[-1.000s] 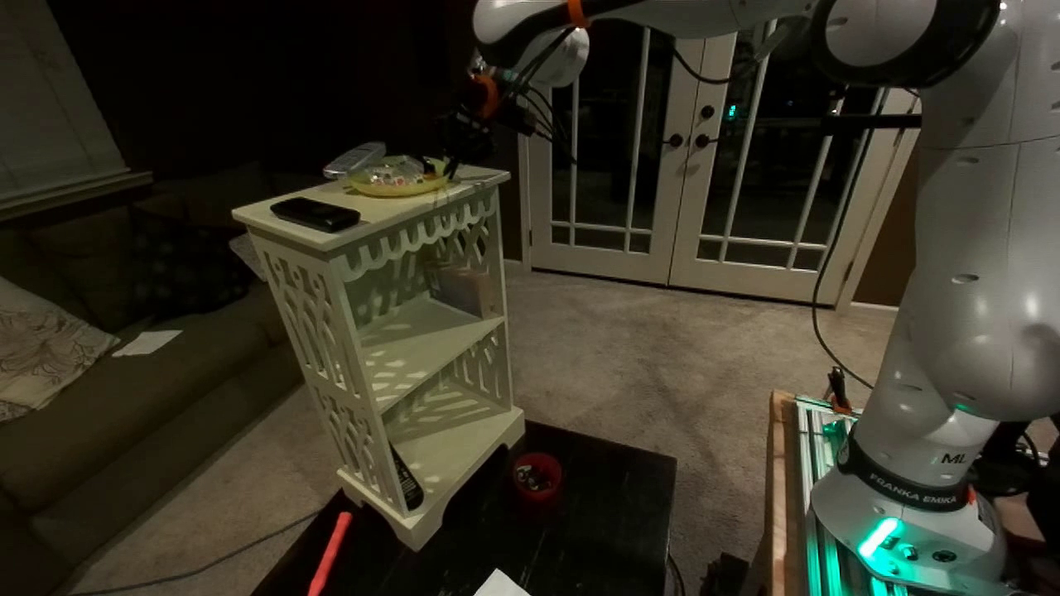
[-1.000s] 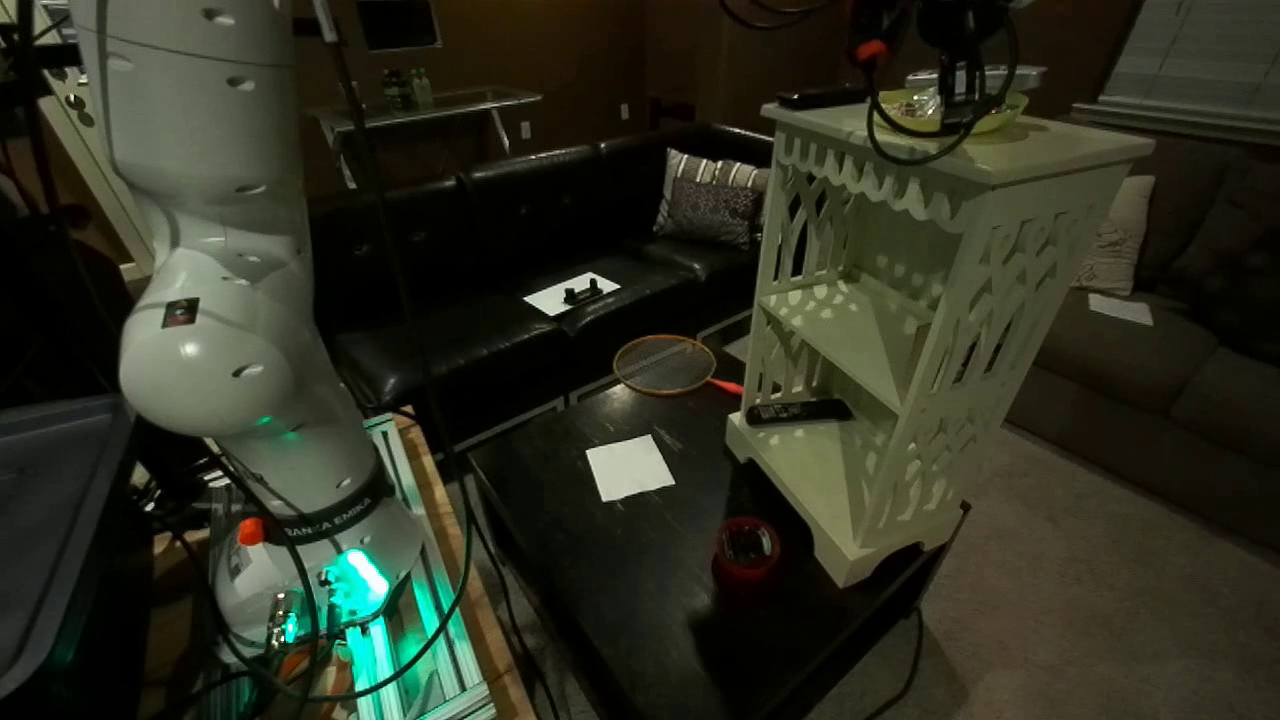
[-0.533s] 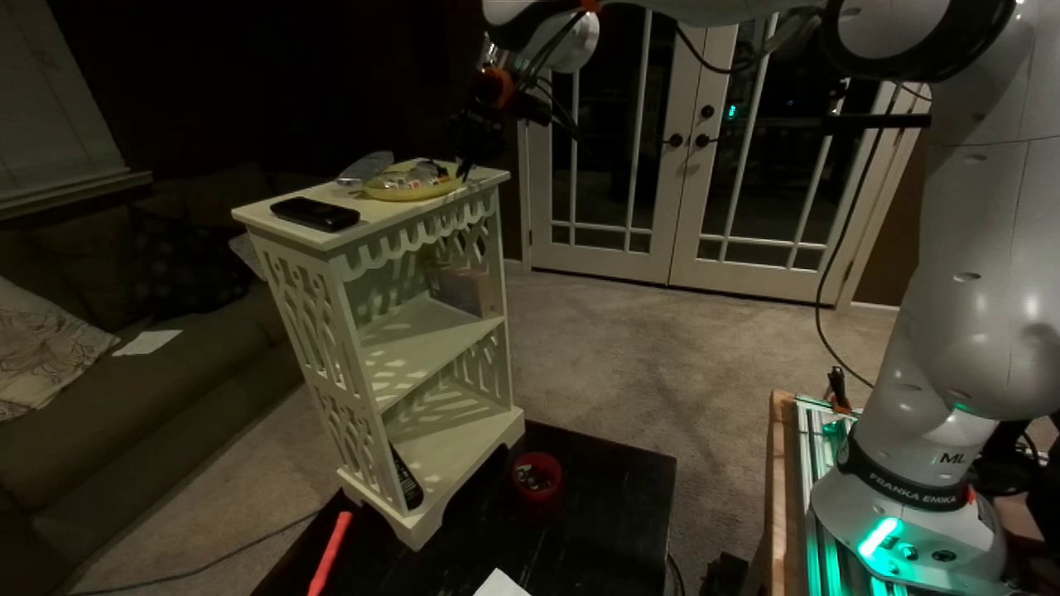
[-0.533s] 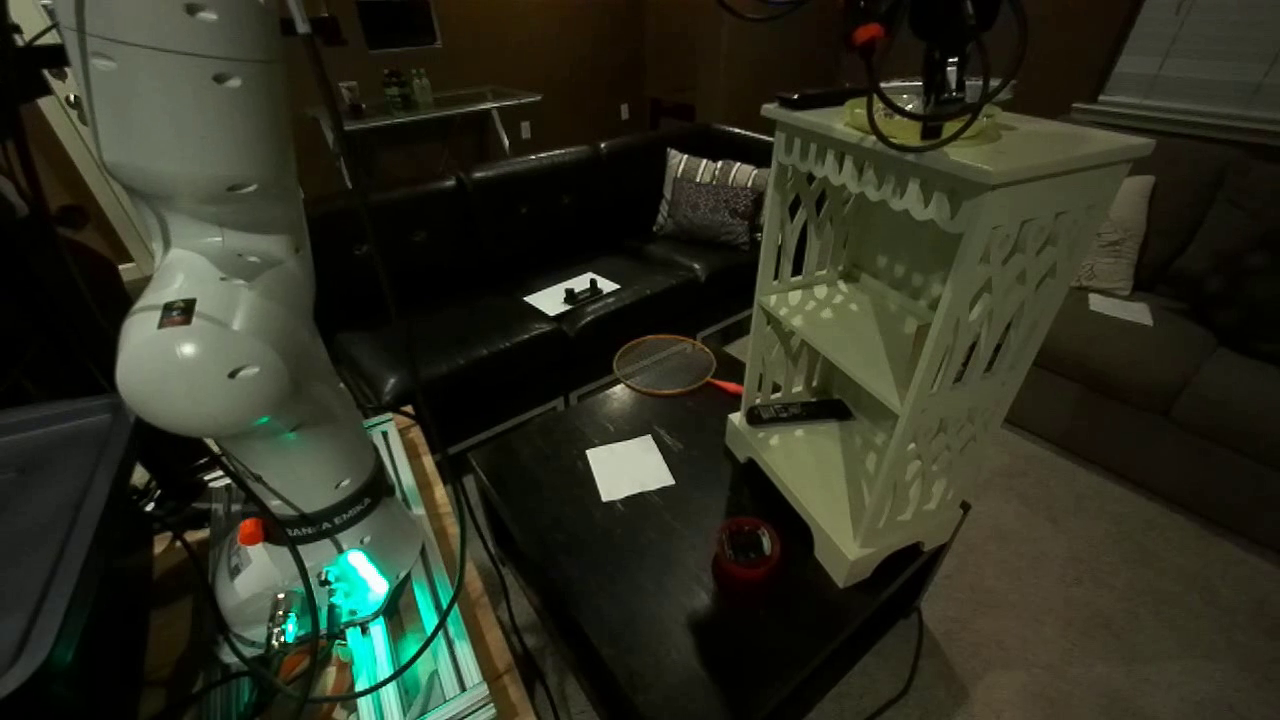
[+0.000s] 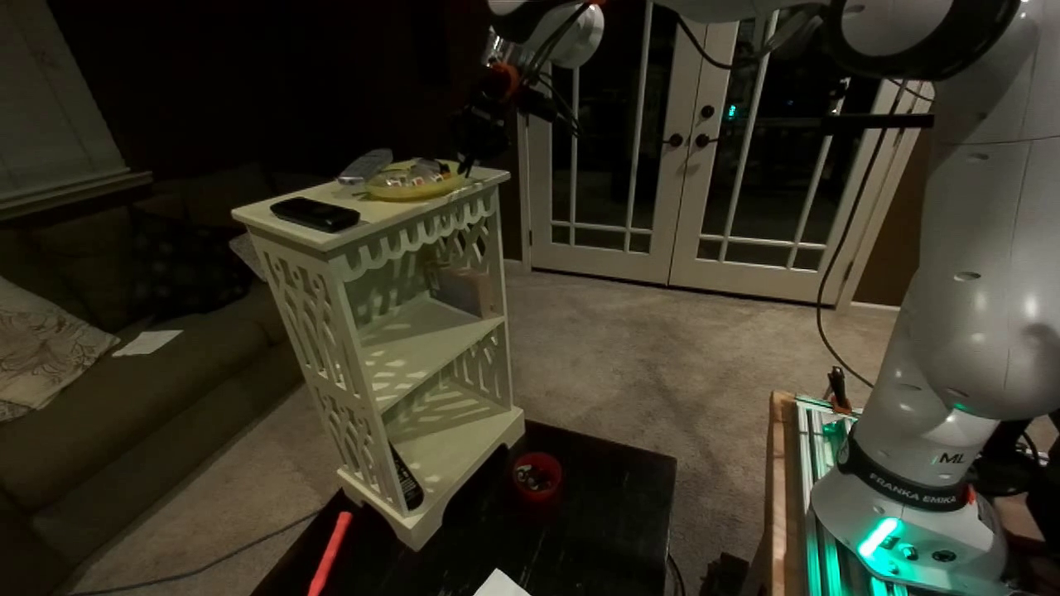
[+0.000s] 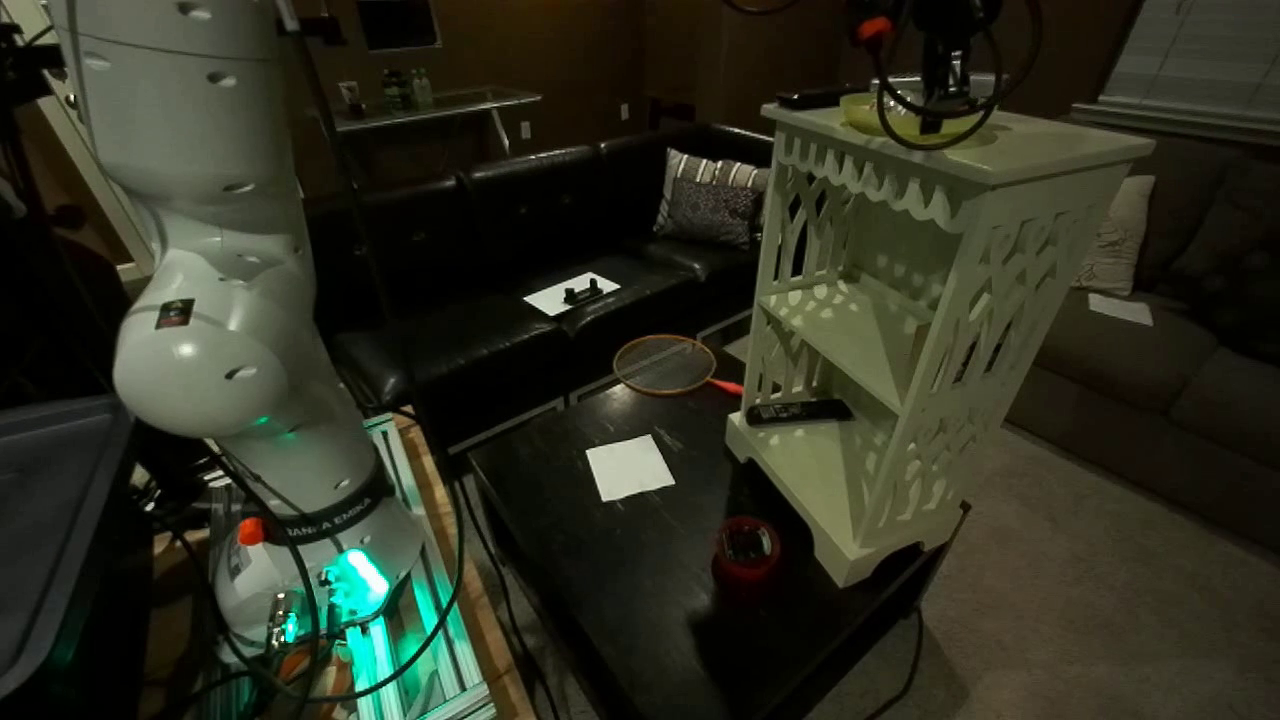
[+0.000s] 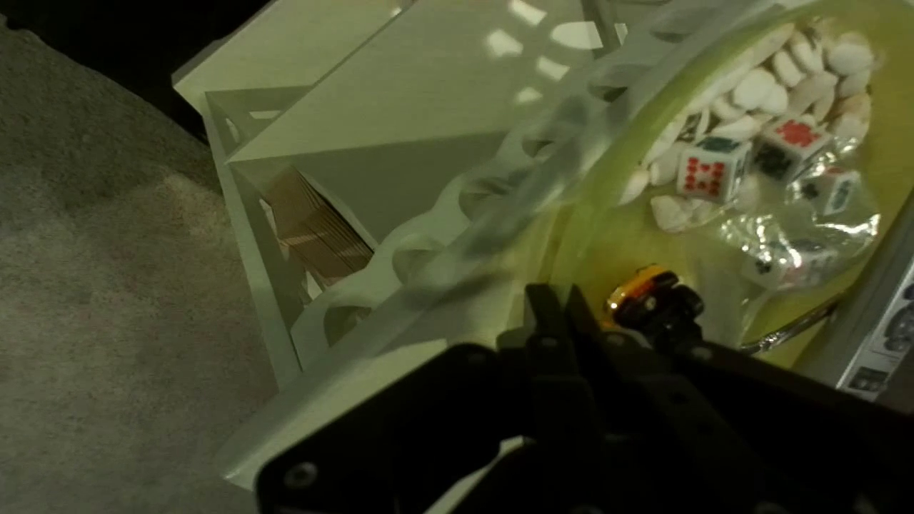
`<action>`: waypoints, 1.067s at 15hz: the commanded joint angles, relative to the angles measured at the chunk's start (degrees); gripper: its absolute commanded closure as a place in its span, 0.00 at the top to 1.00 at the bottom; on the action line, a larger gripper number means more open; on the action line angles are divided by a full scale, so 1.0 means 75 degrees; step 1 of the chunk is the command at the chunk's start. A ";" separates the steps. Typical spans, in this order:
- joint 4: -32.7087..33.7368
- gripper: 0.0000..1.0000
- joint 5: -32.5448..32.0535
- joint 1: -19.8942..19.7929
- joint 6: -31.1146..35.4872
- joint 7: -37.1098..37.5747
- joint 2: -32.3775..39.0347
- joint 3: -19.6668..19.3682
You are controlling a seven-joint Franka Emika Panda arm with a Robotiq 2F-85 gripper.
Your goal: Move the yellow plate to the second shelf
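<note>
The round pale-yellow plate (image 5: 410, 193) is over the top board of the cream-white rack, near its front edge; it also shows in an exterior view (image 6: 862, 113). In the wrist view the plate (image 7: 643, 239) holds white pebbles, bagged dice and a small orange-black item. My gripper (image 7: 555, 293) has its fingers nearly together on the plate's near rim; it also shows in an exterior view (image 5: 466, 168). I cannot tell whether the plate's underside touches the board. The second shelf (image 5: 422, 335) is the middle board and shows in an exterior view (image 6: 850, 325) and the wrist view (image 7: 421, 93).
A flat black object (image 5: 315, 214) and a pale grey remote-like object (image 5: 365, 167) lie on the top board. A cardboard stack (image 7: 318, 225) stands at one end of the second shelf. A black remote (image 6: 798, 412) is on the bottom board. A red cup (image 6: 746, 555) stands on the dark table.
The gripper and the plate have moved together toward the rack's front edge, mostly in the first half second. The grey remote-like object has shifted along too.
</note>
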 commanded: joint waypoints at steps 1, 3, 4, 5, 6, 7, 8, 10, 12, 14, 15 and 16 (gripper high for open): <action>0.0010 0.01 0.0610 -0.0167 -0.0263 -0.0556 -0.0214 0.0083; -0.0018 0.01 0.0746 -0.0191 -0.0312 -0.0735 -0.0240 0.0076; -0.0056 0.01 0.0793 -0.0206 -0.0357 -0.0858 -0.0283 0.0076; -0.0110 0.01 0.0794 -0.0207 -0.0368 -0.0966 -0.0337 0.0072; -0.0203 0.01 0.0799 -0.0211 -0.0395 -0.1132 -0.0430 0.0074; -0.0276 0.01 0.0817 -0.0218 -0.0420 -0.1312 -0.0502 0.0077; -0.0369 0.01 0.0813 -0.0223 -0.0435 -0.1510 -0.0583 0.0076; -0.0539 0.01 0.0819 -0.0242 -0.0521 -0.2017 -0.0736 0.0077; -0.0726 0.01 0.0856 -0.0257 -0.0614 -0.2462 -0.0897 0.0065; -0.0919 0.01 0.0921 -0.0282 -0.0770 -0.2965 -0.1046 0.0046; -0.1018 0.01 0.0924 -0.0289 -0.0857 -0.3235 -0.1110 0.0035; -0.1091 0.01 0.0905 -0.0291 -0.0969 -0.3479 -0.1173 0.0019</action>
